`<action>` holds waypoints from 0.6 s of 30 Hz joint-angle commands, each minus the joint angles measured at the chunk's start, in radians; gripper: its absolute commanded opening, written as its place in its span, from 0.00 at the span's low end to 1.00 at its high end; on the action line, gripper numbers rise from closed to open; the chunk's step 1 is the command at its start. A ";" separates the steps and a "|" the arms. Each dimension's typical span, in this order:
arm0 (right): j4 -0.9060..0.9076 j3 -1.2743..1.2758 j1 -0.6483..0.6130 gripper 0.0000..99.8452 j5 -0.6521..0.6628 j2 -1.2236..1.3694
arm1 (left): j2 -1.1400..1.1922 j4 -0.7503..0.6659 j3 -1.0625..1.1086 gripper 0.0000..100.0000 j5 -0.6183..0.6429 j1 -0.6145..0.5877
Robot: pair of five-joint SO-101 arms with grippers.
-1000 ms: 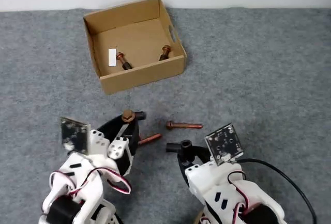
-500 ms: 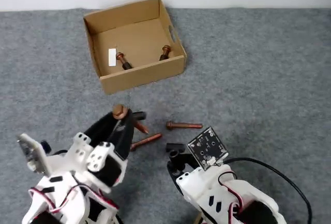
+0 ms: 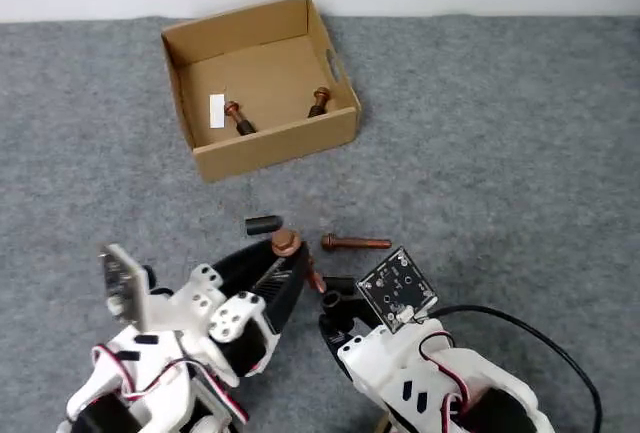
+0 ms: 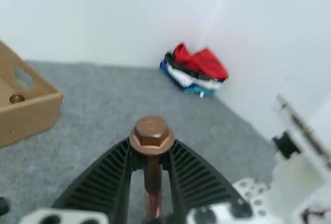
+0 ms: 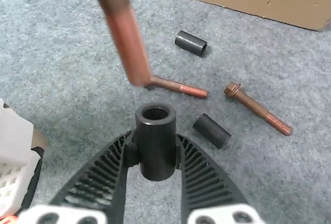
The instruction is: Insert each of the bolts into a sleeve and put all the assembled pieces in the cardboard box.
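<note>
Since a second ago: shift of the left gripper (image 3: 292, 258) with its bolt (image 3: 286, 243) rightward, off the loose sleeve (image 3: 263, 225) now bare on the table (image 3: 520, 133), to just beside the right gripper (image 3: 338, 305); slight pull-back of the right one toward the near edge. Left jaws clamped on the bolt just under the hex head (image 4: 151, 132). Right jaws clamped on a black sleeve (image 5: 155, 136), bore open toward the bolt. Bolt shank (image 5: 121, 27) slanted, tip near the bore mouth but apart from it and off its axis; not entered. Judgement: insertion in hand; calls for bringing the shank axis onto the sleeve axis, then a push along it, left arm the likelier mover. Two assembled pieces (image 3: 237, 116) already in the cardboard box (image 3: 270, 145) near its front wall. Loose near the grippers: one spare bolt (image 3: 357, 243), another spare bolt (image 5: 178, 87), a second loose sleeve (image 5: 212, 130).
</note>
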 commanded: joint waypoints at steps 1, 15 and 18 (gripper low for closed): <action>-0.028 -0.012 -0.010 0.01 0.009 0.005 | 0.005 -0.037 0.015 0.00 -0.029 0.006; -0.035 -0.012 -0.010 0.01 0.009 0.004 | 0.006 -0.118 0.087 0.00 -0.028 0.034; -0.035 -0.011 -0.010 0.01 0.009 0.004 | 0.005 -0.115 0.087 0.00 -0.029 0.080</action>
